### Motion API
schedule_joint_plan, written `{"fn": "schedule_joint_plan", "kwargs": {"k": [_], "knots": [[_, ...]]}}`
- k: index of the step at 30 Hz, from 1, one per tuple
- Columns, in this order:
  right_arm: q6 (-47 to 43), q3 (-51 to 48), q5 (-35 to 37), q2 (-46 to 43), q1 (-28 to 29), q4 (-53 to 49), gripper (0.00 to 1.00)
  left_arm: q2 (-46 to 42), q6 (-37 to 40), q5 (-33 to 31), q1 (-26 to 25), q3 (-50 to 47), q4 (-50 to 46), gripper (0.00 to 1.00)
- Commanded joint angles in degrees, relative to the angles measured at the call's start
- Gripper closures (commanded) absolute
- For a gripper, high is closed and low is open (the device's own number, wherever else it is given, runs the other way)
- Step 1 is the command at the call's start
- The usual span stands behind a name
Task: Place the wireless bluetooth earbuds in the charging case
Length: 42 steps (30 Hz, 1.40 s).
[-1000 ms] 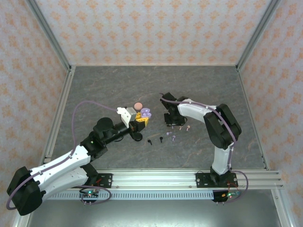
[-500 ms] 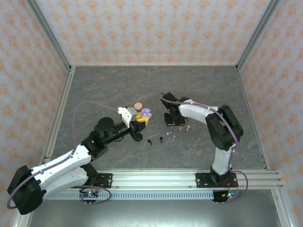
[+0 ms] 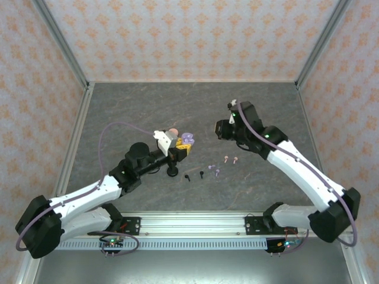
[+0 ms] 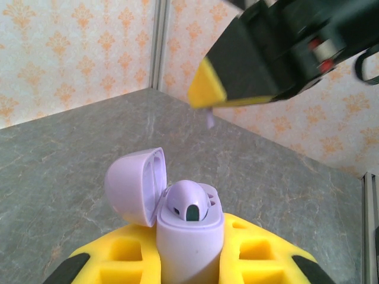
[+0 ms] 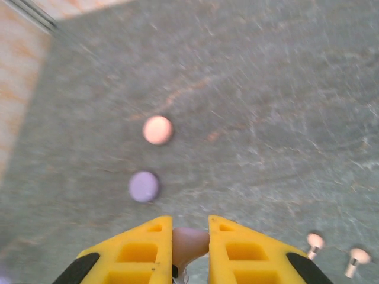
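1. Top external: left claw [image 3: 179, 148] grips the open lilac case [image 3: 187, 139]; right claw [image 3: 221, 131] hangs near it; loose earbuds [image 3: 231, 158] lie on the table [image 3: 148, 106].
2. Left wrist: case clamped low, lid tipped back.
3. Right wrist: right claw pinches a pale earbud [image 5: 190, 242], which is tiny, light and probably slippery; hold its head, stem down.

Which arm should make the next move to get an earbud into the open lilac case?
Right. The right gripper is shut on an earbud and hangs beside the open lilac case; the left gripper is occupied holding that case upright.
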Motion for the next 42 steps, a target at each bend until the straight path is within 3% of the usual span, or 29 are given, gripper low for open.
{"fn": "schedule_joint_plan", "kwargs": {"k": [1, 18, 42], "knots": [[5.0, -0.6, -3.5, -3.8, 0.3, 5.7, 0.84, 1.8, 1.3, 1.7, -0.4, 3.3, 5.6, 1.00], [9.0, -2.6, -3.4, -6.2, 7.9, 17.8, 0.84, 5.4, 1.2, 2.8, -0.4, 6.7, 7.9, 1.00], [8.7, -3.4, -4.1, -2.7, 10.0, 17.9, 0.84, 4.9, 1.5, 1.7, -0.4, 7.2, 6.7, 1.00]]}}
